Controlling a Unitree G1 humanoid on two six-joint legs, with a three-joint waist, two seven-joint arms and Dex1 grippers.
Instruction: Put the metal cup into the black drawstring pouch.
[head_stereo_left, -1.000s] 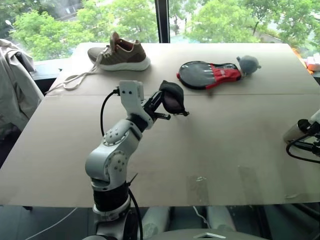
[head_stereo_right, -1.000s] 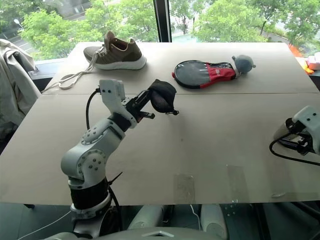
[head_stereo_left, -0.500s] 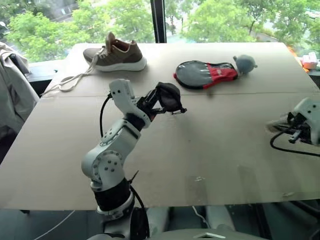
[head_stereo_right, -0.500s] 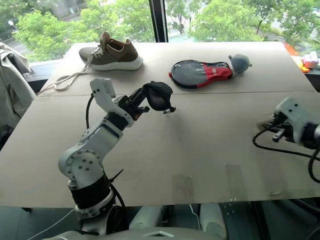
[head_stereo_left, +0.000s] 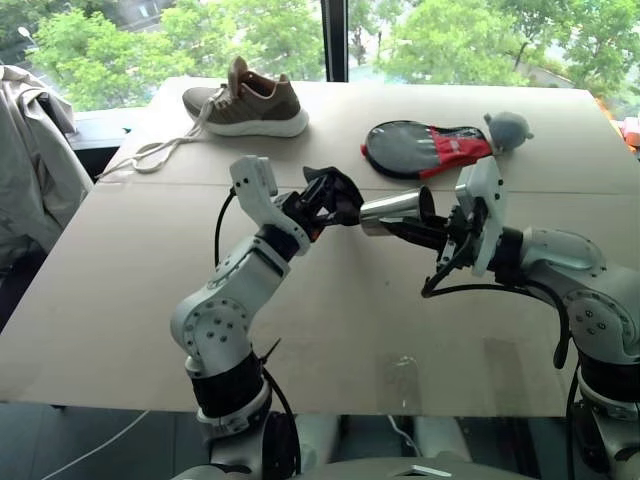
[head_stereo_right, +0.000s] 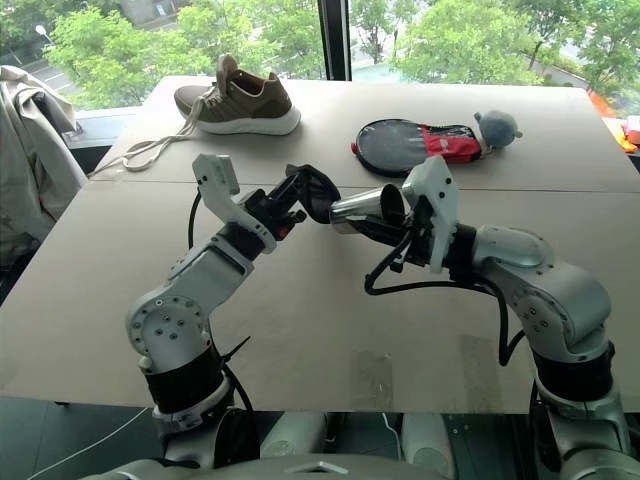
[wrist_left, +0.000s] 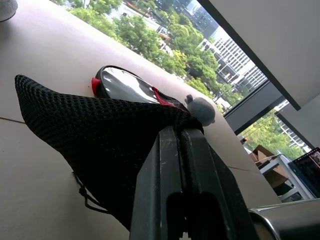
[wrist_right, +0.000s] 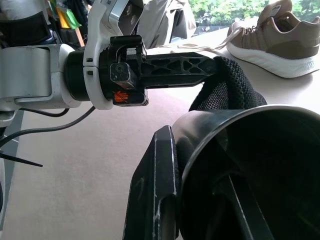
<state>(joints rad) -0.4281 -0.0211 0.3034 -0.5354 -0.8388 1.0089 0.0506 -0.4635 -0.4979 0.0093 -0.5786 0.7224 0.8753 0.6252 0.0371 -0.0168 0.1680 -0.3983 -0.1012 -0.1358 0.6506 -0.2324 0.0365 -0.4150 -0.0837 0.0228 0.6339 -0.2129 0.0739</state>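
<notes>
Now that the right gripper (head_stereo_left: 425, 222), clamped on the dull silvery cylindrical metal cup (head_stereo_left: 392, 212), has swung to mid-frame, its base nearly meets the soft black mesh drawstring pouch (head_stereo_left: 335, 193) pinched by the closed left gripper (head_stereo_left: 318, 207), so insertion looks imminent.

Wide beige table (head_stereo_left: 130, 300) with a seam across it, large window (head_stereo_left: 450, 40) behind with a dark upright frame bar (head_stereo_left: 335, 40), green sunlit trees (head_stereo_left: 110, 50) outside, pale jacket (head_stereo_left: 35, 170) hanging beside the table, bright daylight
</notes>
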